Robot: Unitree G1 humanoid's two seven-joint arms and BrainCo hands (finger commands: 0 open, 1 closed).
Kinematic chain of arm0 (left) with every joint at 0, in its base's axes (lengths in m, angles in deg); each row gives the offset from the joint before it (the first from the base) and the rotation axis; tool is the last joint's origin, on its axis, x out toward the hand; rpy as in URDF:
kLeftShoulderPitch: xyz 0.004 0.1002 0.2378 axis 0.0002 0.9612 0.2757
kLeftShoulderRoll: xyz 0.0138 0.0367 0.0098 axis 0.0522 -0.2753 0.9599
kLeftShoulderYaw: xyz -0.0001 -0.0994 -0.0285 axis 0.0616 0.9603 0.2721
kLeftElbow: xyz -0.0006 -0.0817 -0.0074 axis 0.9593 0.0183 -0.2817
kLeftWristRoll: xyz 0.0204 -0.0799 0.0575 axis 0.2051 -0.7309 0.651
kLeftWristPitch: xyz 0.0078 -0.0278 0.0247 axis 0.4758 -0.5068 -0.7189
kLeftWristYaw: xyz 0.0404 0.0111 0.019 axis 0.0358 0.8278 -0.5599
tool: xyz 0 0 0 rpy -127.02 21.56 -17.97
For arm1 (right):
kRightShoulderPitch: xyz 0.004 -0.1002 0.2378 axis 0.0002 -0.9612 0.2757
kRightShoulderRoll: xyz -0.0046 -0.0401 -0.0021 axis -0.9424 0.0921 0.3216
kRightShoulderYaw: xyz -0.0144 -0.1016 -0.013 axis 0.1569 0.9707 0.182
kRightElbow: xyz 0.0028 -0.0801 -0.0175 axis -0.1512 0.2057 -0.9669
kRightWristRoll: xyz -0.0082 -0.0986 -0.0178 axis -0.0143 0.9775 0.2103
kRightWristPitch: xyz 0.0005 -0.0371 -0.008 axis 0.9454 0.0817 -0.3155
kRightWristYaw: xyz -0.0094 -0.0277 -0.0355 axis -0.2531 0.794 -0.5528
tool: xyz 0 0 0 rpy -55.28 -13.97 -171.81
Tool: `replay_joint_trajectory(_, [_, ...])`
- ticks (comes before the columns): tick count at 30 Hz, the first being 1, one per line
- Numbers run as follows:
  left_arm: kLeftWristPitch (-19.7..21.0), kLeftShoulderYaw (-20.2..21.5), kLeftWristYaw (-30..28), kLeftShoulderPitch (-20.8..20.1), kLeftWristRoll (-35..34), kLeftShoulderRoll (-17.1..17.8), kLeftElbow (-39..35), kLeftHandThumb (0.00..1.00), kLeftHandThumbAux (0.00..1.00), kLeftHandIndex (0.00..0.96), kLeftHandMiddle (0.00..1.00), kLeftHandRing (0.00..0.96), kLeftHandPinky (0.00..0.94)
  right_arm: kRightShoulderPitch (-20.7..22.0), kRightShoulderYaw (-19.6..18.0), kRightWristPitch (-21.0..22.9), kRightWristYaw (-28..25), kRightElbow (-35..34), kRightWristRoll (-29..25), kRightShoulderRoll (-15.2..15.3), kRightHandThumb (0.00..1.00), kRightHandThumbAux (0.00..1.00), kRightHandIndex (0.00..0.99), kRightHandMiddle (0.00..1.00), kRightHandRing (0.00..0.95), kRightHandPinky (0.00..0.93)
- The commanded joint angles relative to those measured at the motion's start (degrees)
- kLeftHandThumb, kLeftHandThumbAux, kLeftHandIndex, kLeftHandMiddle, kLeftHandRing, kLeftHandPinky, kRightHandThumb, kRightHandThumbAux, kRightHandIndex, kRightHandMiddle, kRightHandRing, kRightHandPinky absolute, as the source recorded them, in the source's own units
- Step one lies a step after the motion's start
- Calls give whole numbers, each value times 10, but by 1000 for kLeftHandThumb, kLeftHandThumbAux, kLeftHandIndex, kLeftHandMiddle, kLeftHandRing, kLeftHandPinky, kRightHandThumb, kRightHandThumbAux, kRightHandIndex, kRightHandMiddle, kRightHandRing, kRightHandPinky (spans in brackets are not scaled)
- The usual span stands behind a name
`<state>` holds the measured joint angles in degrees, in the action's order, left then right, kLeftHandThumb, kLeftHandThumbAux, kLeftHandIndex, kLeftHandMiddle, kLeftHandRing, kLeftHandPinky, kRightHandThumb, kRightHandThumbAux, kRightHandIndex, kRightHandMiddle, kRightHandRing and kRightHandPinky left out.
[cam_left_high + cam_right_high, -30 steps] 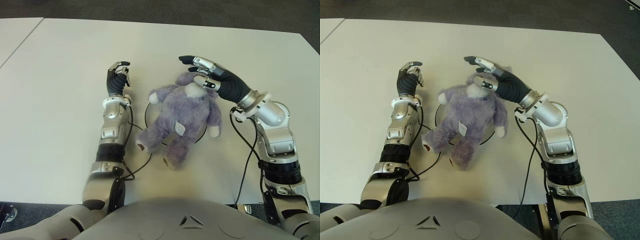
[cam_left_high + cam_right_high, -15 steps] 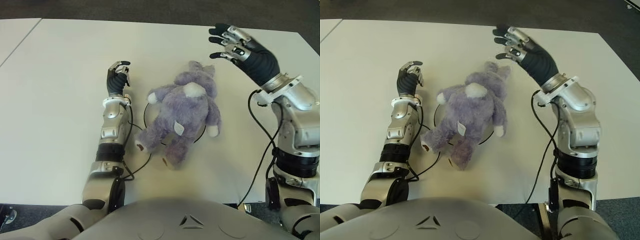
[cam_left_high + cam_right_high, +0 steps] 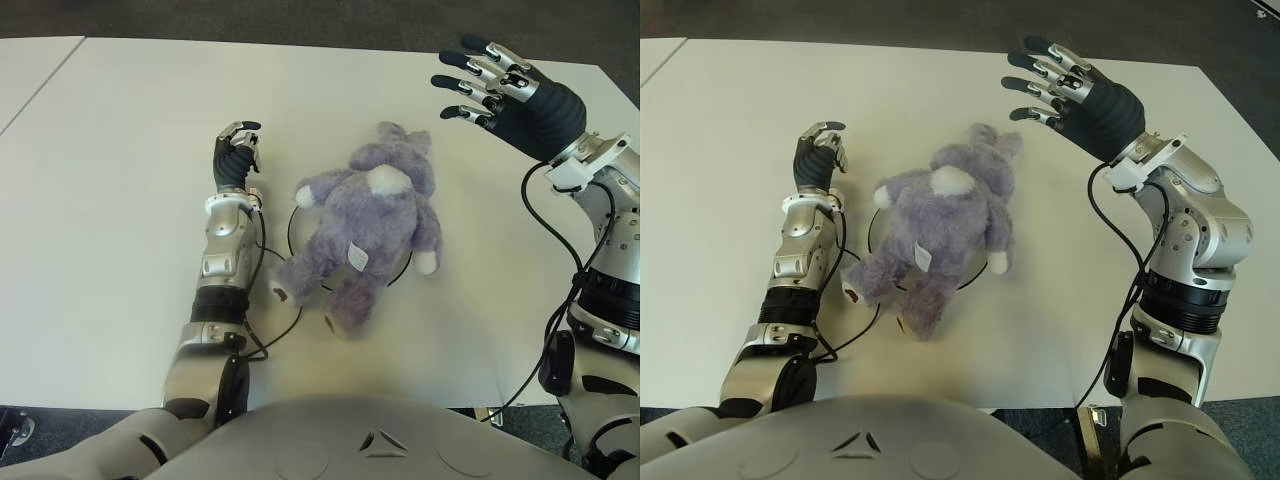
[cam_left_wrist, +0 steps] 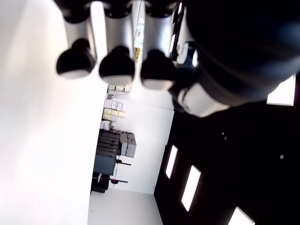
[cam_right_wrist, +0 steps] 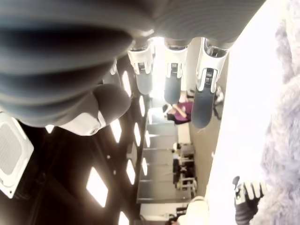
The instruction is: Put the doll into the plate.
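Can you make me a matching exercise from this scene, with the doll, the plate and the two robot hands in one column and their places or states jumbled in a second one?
Column one:
1. doll
2. plate
3. left robot hand
4. right robot hand

Column two:
A. raised, fingers spread, holding nothing
B. lying across the plate
C. fingers curled, left of the doll
D. mostly hidden, only a dark rim showing

Pairs: 1-B, 2-D, 3-C, 4-A
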<state>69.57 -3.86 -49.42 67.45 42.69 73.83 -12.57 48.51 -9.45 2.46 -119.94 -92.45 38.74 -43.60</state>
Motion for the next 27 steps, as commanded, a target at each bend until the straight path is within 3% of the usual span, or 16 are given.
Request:
replay_joint_trajectory(1, [8,-3,-5,3,-1,3,1,709,704,442,853,857,835,15,-6,28,4,14,-23,6,602,492,4,2,30,147])
replay_joint_trajectory(8, [6,-4,-5,4,-1,3,1,709,704,442,853,857,834,11,-21,39,37,9,-25,9,511,578,8,35,57,185])
replay_joint_trajectory(9, [5,-3,-7,3,-3,3,1,709,704,442,852,856,834,-5,-25,16,76,-12,3,-6,496,599,15,49,69,199])
replay_joint_trajectory(12, [4,-2,-9,3,-7,3,1,710,704,442,853,856,824,-37,-29,-34,145,-49,57,-36,635,683,282,234,237,318])
replay_joint_trajectory(14, [4,-1,-10,4,-8,4,-1,710,704,442,853,856,819,-46,-26,-50,159,-56,68,-46,670,702,348,292,290,354])
replay_joint_trajectory(18, [0,-1,-12,5,-9,7,-4,710,704,442,853,854,810,-58,-15,-81,184,-52,94,-66,704,715,406,361,354,393])
replay_joint_trajectory(27, [-8,1,-13,5,-10,14,-9,710,704,442,860,860,826,-73,6,-143,250,-52,171,-108,716,715,425,409,415,446])
